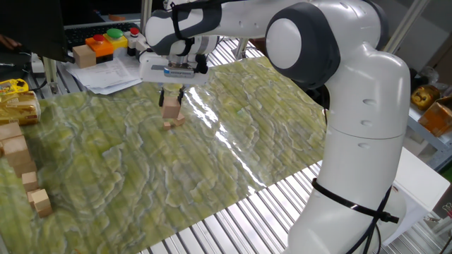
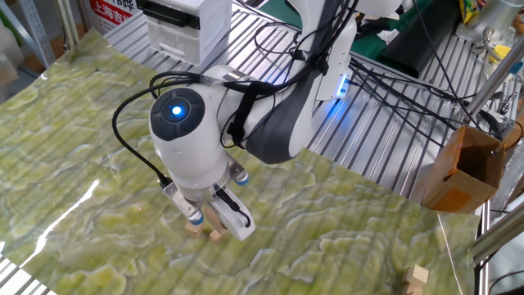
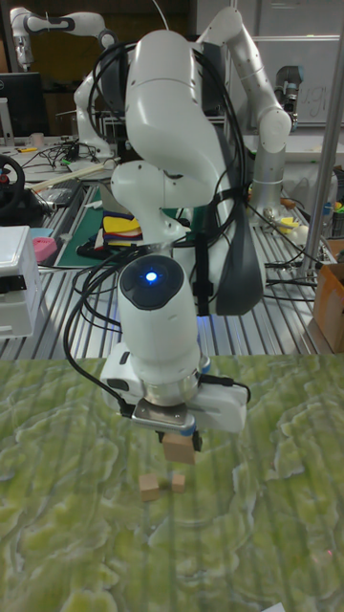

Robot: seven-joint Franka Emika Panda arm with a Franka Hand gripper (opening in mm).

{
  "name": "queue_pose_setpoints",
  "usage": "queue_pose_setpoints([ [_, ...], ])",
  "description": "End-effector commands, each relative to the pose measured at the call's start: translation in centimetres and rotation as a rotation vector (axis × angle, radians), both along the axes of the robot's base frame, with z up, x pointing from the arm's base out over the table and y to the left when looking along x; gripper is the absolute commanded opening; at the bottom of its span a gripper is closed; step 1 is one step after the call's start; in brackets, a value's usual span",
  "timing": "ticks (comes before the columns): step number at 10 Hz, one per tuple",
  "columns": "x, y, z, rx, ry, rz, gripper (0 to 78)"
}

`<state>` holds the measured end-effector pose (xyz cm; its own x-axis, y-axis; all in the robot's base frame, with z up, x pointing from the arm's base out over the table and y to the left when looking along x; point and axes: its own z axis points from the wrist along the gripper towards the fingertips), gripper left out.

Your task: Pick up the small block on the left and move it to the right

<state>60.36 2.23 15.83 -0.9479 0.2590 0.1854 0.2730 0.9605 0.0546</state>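
Note:
The small block is a plain tan wooden cube held between the fingers of my gripper, which is shut on it. It hangs a little above the green patterned mat, near the mat's far edge. In the tall fixed view the small block shows below the gripper, clear of the mat. Two tinier tan cubes lie on the mat just beneath it. From the other side, the small block sits between the fingers.
Longer wooden blocks are stacked at the mat's left edge, with one more nearer the front. Papers and a button box lie behind the mat. A cardboard box and a wooden block are at the right.

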Motion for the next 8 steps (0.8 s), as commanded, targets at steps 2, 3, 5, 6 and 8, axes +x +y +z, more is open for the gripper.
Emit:
queue_pose_setpoints([
  [2, 0.0, 2.5, 0.5, 0.031, 0.005, 0.132, 1.7],
  [3, -0.1, 3.7, 0.4, 0.026, 0.005, 0.115, 1.7],
  [5, 0.1, 5.3, -0.6, 0.023, 0.005, 0.103, 1.7],
  [6, 0.3, 5.6, -1.2, 0.022, 0.005, 0.104, 1.7],
  [8, 0.4, 6.1, -2.5, 0.015, 0.001, 0.094, 1.7],
])
